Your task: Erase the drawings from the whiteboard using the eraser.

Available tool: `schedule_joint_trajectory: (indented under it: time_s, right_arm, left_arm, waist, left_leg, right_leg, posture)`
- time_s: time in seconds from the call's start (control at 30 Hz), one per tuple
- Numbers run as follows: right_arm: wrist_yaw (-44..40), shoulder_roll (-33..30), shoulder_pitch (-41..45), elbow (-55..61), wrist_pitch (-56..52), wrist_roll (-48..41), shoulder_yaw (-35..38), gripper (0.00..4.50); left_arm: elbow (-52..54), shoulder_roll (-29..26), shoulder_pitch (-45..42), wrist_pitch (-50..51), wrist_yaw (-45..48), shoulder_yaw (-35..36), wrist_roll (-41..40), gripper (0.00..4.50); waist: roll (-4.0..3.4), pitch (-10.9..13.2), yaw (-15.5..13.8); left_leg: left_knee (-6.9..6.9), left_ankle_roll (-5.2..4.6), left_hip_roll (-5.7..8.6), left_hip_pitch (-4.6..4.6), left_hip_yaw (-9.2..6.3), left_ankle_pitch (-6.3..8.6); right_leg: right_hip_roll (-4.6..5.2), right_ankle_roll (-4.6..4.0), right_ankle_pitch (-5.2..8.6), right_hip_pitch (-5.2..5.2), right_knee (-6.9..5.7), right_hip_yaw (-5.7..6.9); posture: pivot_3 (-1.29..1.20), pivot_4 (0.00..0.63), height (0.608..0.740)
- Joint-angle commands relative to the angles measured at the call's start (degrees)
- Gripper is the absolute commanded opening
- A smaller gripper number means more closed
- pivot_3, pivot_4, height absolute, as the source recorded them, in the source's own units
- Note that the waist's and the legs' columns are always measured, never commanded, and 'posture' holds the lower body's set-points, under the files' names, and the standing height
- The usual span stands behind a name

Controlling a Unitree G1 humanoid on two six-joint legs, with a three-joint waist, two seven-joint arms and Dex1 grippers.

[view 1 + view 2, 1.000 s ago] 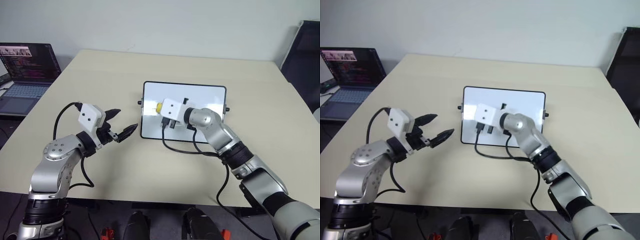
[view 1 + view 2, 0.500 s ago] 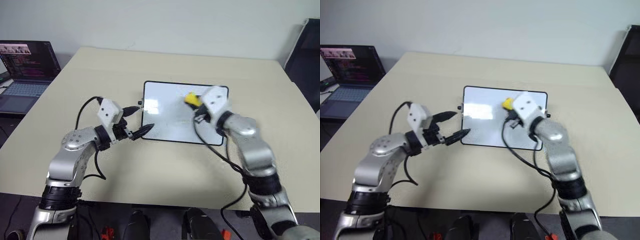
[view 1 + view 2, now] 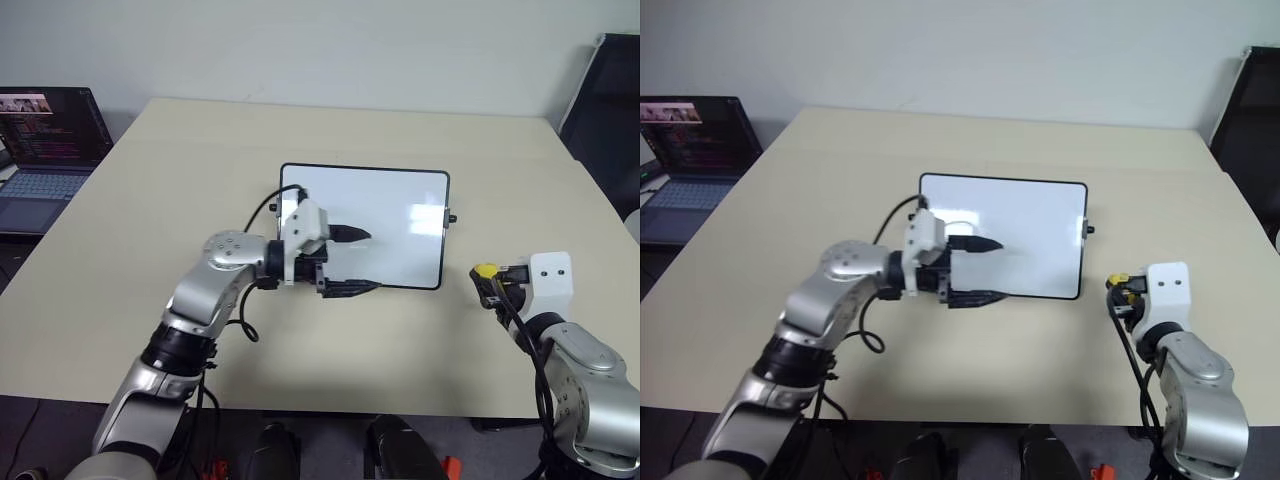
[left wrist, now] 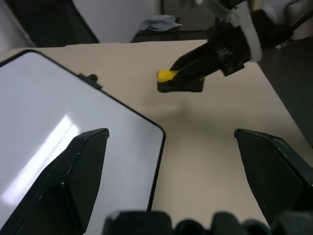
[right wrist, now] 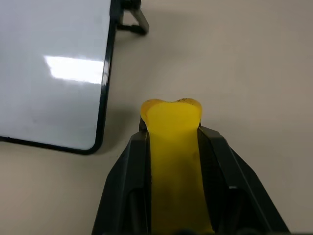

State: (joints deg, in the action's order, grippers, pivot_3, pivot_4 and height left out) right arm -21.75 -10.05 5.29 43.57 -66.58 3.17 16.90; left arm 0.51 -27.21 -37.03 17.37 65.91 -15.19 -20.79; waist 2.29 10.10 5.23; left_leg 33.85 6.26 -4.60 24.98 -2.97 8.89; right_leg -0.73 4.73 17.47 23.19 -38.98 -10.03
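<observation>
The right gripper (image 3: pixel 487 281) is clamping the yellow eraser (image 5: pixel 172 147) just beyond the whiteboard's (image 3: pixel 400 200) near right corner, off the board. The left gripper (image 3: pixel 358 260), fingers apart, is hovering over the board's near edge, which is looking clean. A laptop (image 3: pixel 45 140) is sitting far left.

We get even, bright overhead light across the counter (image 3: pixel 200 150), with soft, short shadows. Glare patch sits on the whiteboard (image 3: pixel 400 200), a pale streak in both wrist views too. Head views are sharp. In the left wrist view the near fingers (image 4: pixel 73 181) are soft and dark; in the right wrist view the eraser (image 5: pixel 172 161) is close and slightly blurred.
</observation>
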Motion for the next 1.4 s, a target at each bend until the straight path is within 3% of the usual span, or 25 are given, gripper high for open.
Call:
schedule_joint_trajectory:
  time_s: [0.03,0.43,0.77,0.87,0.97,1.03,1.13,1.2,1.3,1.4]
  right_arm:
    - [2.85,0.12,1.87,-3.31,3.18,-1.24,1.26,0.99]
    - [9.51,-0.88,6.14,-18.19,11.94,-4.08,5.15,0.99]
    - [9.61,-2.85,6.08,-19.50,13.78,-7.95,4.70,4.44]
    - [8.77,-3.78,5.36,-17.11,15.10,-8.98,3.82,4.48]
    - [4.15,-4.76,0.89,-6.07,17.29,-12.46,-0.36,4.48]
    - [3.18,-3.71,-3.55,-1.05,17.48,-14.65,-2.21,4.48]
    - [4.37,-2.97,-10.71,2.09,24.62,-12.58,-5.31,4.48]
    - [6.15,-2.54,-14.34,0.87,31.77,-9.63,-6.61,4.48]
    - [9.06,0.86,-18.63,-2.96,42.68,-8.05,-7.21,4.48]
    - [6.94,3.33,-24.15,-4.92,50.84,-11.38,-6.30,4.48]
  left_arm:
    - [-1.99,1.86,-3.81,-3.33,4.27,-3.39,2.23,4.50]
    - [-3.70,5.23,-5.09,-6.58,6.74,-8.64,8.15,4.50]
    - [-3.78,5.37,-3.95,-5.52,4.83,-6.97,8.60,4.50]
    - [-3.70,4.13,-2.49,-5.20,2.48,-5.21,9.15,4.50]
    - [0.30,-1.58,4.48,-2.76,-3.41,2.18,8.86,4.50]
    - [5.33,-2.22,10.01,-0.21,-10.29,8.24,7.55,4.50]
    - [15.34,2.24,18.56,5.36,-25.30,19.48,5.04,4.50]
    - [20.92,5.21,24.16,7.07,-31.55,23.26,4.81,4.50]
    - [25.00,7.84,31.63,5.97,-37.75,24.66,7.61,4.50]
    - [26.16,9.74,36.26,5.34,-42.69,25.76,9.24,4.50]
  waist:
    - [0.00,0.00,-0.11]
    - [-0.06,0.04,-0.21]
    - [-0.09,0.05,-0.20]
    - [-0.10,0.05,-0.18]
    - [-0.37,0.05,0.61]
    - [-0.39,0.05,0.89]
    - [-0.36,0.04,-0.09]
    - [-0.31,0.02,-0.74]
    - [-0.23,-0.03,-1.07]
    - [-0.19,-0.04,-1.10]
  left_leg:
    - [0.00,0.00,0.00,0.00,0.00,0.00]
    - [-0.14,-0.02,0.00,0.04,-0.01,0.02]
    - [-0.12,-0.03,0.00,0.03,-0.02,0.01]
    - [-0.12,-0.03,0.00,0.03,-0.02,0.01]
    - [-0.16,-0.04,-0.03,0.00,-0.01,0.02]
    - [-0.30,-0.06,-0.12,-0.06,-0.12,0.03]
    - [-0.39,-0.03,-0.13,0.03,-0.22,0.04]
    - [-0.33,0.01,-0.05,0.10,-0.20,0.06]
    - [-0.15,0.05,0.03,0.08,-0.14,0.08]
    - [-0.08,0.04,0.03,-0.11,-0.14,0.06]
  right_leg:
    - [0.00,0.00,0.00,0.00,0.00,0.01]
    - [-0.01,0.34,-0.09,0.01,0.01,0.03]
    - [-0.01,0.37,-0.11,0.00,-0.01,0.02]
    - [-0.01,0.37,-0.11,0.00,-0.01,0.02]
    - [-0.06,0.36,-0.10,0.03,-0.03,-0.04]
    - [-0.17,0.25,-0.03,0.04,-0.08,0.01]
    - [-0.08,0.22,0.12,0.01,-0.03,0.21]
    - [0.02,0.28,0.16,0.00,0.01,0.23]
    - [0.13,0.27,0.18,-0.06,0.04,0.22]
    - [0.13,-0.02,0.24,-0.20,0.00,0.21]
  posture:
    - [0.00,0.150,0.740]
    - [0.00,0.150,0.740]
    - [0.00,0.150,0.740]
    - [0.00,0.150,0.740]
    - [0.00,0.150,0.740]
    - [0.00,0.150,0.740]
    - [0.00,0.150,0.740]
    - [0.00,0.150,0.740]
    - [0.00,0.150,0.740]
    - [0.00,0.150,0.740]
